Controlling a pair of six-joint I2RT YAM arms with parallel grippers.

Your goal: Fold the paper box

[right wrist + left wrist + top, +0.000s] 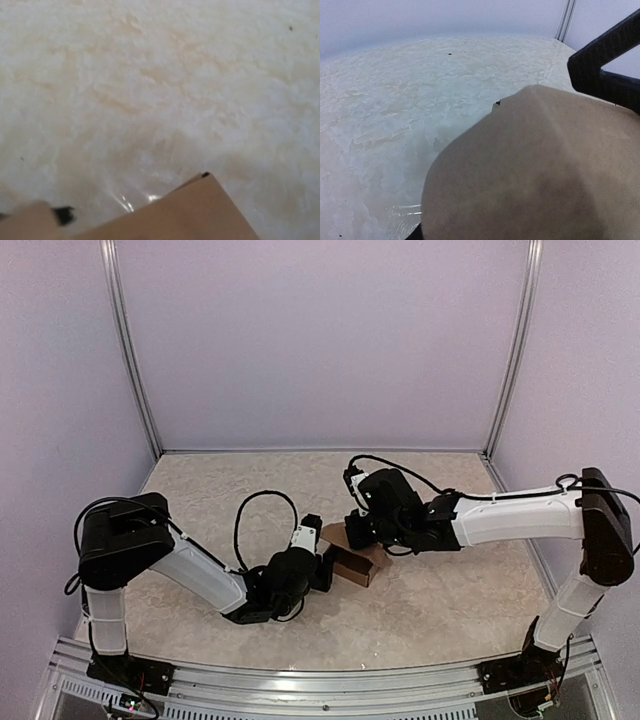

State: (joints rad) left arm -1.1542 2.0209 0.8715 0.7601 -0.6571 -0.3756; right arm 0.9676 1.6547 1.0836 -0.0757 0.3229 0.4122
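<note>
Near the middle of the desk (450, 605) lies the paper box (357, 566), a plain brown cardboard piece, partly folded, with its long side running from the left-back to the right-front. It sits between the 2 pincers. In the left wrist view the cardboard (535, 170) fills the lower right part of the picture, very close to the camera, with a rounded edge on its left and a small notch at its top. In the right wrist view 1 pointed corner of it (200, 210) and a second piece at the left show at the bottom edge, above the pale marbled surface.

The left pincer (328, 562) is at the near-left side of the box; 1 black finger (600, 70) shows beside the cardboard, and the jaws stand about half open, but I cannot tell if they grip it. The right pincer (358, 538) is at the far side of the box, with its jaws closed; I cannot tell if cardboard is pinched between them.

Lilac walls (320, 340) stand around the desk.
</note>
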